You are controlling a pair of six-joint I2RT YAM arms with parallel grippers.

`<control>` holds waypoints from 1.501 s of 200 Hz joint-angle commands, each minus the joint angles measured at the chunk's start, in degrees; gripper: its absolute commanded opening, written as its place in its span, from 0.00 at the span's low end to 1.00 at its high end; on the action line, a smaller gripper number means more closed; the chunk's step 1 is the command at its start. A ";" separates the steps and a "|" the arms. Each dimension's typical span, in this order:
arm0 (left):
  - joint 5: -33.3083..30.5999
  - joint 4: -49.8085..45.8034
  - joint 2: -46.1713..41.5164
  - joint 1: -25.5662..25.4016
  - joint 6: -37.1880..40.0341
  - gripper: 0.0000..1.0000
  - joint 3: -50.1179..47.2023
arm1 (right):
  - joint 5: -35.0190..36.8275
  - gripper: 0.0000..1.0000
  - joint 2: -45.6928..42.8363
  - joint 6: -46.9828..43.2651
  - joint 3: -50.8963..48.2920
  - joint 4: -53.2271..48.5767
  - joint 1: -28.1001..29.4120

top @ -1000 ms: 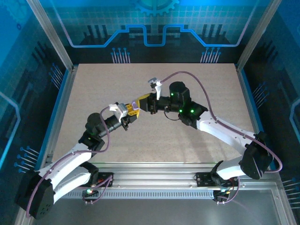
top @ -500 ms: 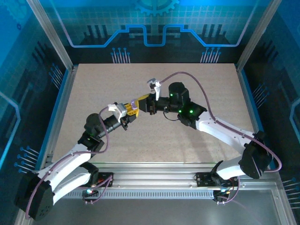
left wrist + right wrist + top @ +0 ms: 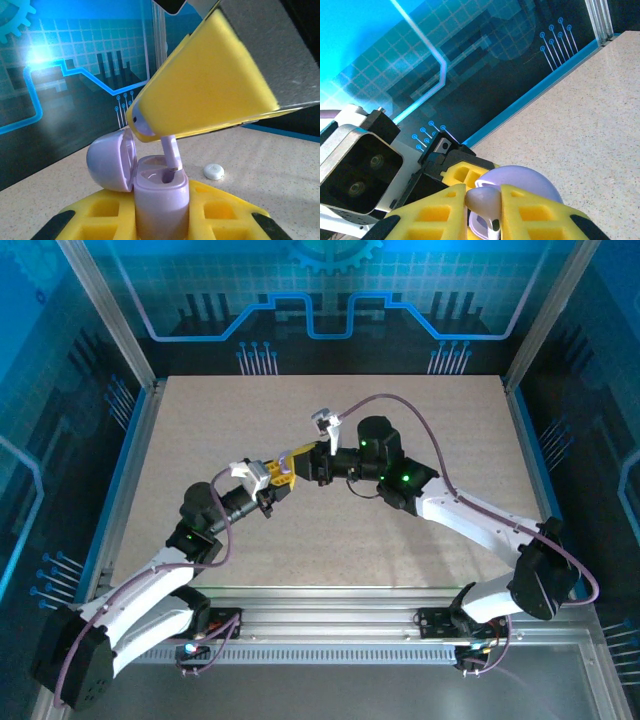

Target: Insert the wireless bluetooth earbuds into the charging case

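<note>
1. The pale-lavender round plastic charging case [image 3: 161, 197] has its base cut off by the left wrist view's lower edge, between the yellow fingers [image 3: 222, 212] of the left gripper [image 3: 160, 210].
2. The lavender earbud [image 3: 171, 152] has its head hidden inside the yellow pads [image 3: 210, 85] of the right gripper [image 3: 145, 122].
3. From above, only a bit of lavender shows between the grippers.

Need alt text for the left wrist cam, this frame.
The right gripper, at the upper right, holds a lavender earbud stem-down at an open socket of the lavender charging case, which the left gripper clamps upright between its yellow fingers, lid hinged open to the left. A small white disc lies on the speckled table behind.
</note>
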 commanded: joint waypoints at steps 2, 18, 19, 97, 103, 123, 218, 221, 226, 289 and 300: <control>-0.42 2.91 -1.19 -0.43 0.51 0.18 -0.57 | 1.67 0.21 1.21 0.30 0.29 -0.62 0.79; -0.48 2.99 -1.14 -0.43 0.56 0.18 -0.50 | 1.95 0.21 1.52 0.54 0.28 -0.22 0.82; -0.48 3.00 -1.16 -0.44 0.53 0.18 -0.48 | 1.96 0.21 1.56 0.54 0.28 -0.23 0.81; -1.27 3.18 -1.37 -0.41 0.15 0.18 -0.27 | 1.54 0.23 2.20 0.31 0.55 -1.62 1.27; -1.36 3.18 -1.37 -0.44 0.10 0.18 -0.28 | 1.40 0.23 2.22 0.31 0.71 -1.85 1.36; -1.67 3.01 -1.37 -0.46 -0.04 0.18 -0.31 | 1.48 0.23 2.40 -0.58 1.31 -3.42 1.72; -3.62 1.77 -2.16 -0.54 0.04 0.18 -0.29 | 8.16 0.23 1.57 -0.60 3.09 -8.94 3.80; -3.63 1.77 -2.16 -0.52 0.03 0.18 -0.34 | 8.05 0.23 1.57 -0.58 3.21 -8.94 3.79; -3.63 1.77 -2.14 -0.54 -0.03 0.18 -0.38 | 7.95 0.24 1.53 -0.55 3.19 -8.94 3.83; -3.72 1.77 -2.33 -0.54 -0.15 0.18 -0.52 | 7.51 0.30 1.35 -0.51 3.36 -8.67 3.93; -3.64 1.77 -2.33 -0.48 -0.12 0.18 -0.47 | 7.61 0.30 1.30 -0.55 3.46 -8.68 3.96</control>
